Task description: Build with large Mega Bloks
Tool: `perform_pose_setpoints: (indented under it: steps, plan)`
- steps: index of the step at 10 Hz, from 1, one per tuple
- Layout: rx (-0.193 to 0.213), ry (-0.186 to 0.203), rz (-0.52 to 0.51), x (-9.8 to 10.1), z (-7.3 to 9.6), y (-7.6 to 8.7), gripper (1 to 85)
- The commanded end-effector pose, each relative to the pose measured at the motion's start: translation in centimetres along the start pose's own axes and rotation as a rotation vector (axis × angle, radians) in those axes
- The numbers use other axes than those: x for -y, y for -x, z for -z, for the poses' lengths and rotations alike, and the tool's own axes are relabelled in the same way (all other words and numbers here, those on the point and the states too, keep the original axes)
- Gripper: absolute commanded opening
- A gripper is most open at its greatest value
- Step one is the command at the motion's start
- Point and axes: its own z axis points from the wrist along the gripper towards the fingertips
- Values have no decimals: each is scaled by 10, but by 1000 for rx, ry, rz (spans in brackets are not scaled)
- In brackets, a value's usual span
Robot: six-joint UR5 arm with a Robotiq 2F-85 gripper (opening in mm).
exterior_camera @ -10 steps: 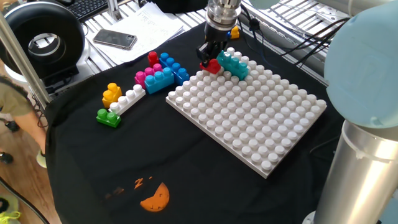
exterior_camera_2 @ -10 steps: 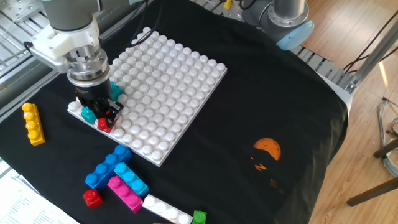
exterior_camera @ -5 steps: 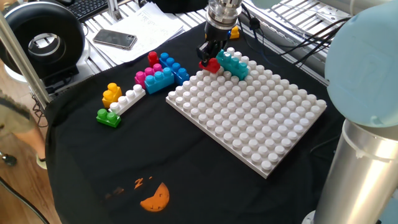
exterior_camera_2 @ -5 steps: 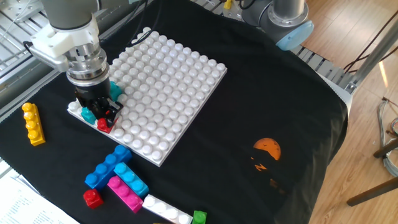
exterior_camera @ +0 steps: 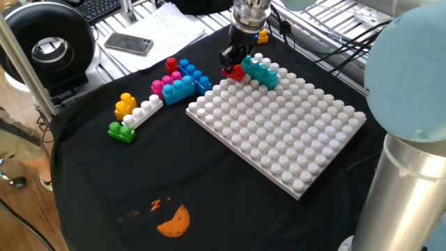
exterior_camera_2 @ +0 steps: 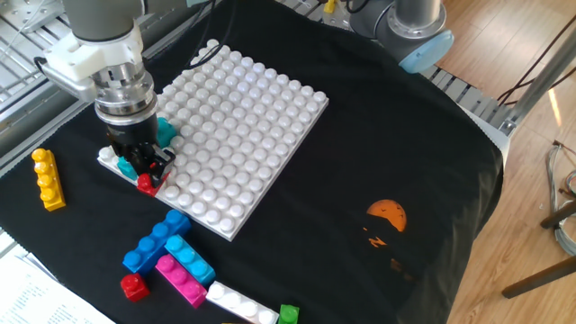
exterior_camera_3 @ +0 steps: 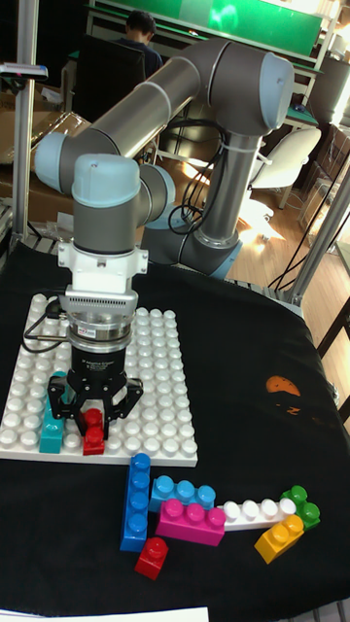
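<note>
Item: gripper [exterior_camera_3: 93,416], black, two-fingered, on a grey-and-silver arm; its fingers are pinched on a small red brick [exterior_camera_3: 93,434] of glossy plastic, seated at the front edge of the baseplate [exterior_camera_3: 165,408], a white square slab covered in round studs. A teal brick [exterior_camera_3: 51,430], long and studded, is seen one stud row away from the red brick, also on the baseplate. Loose on the black cloth [exterior_camera_2: 378,135], near the baseplate edge: a blue brick [exterior_camera_3: 137,501] lying flat, studs up, a light-blue brick [exterior_camera_3: 183,493] beside a pink one [exterior_camera_3: 191,520], a long white brick [exterior_camera_3: 255,511], a green brick [exterior_camera_3: 304,505], a yellow brick [exterior_camera_3: 279,537] and a second small red cube [exterior_camera_3: 152,557]. Another yellow brick [exterior_camera_2: 47,178] lies apart. An orange printed shape [exterior_camera_2: 389,214] is borne by the cloth; no legible writing is made out.
</note>
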Motion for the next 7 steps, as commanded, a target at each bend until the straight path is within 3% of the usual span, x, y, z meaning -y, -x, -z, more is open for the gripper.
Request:
perform_pose_setpoints:
  steps: [1, 5, 7]
  plan:
    - [28, 15, -19, -1, 6, 5, 20]
    - [30, -21, 8, 10, 5, 10, 20]
    - [29, -21, 9, 9, 7, 10, 13]
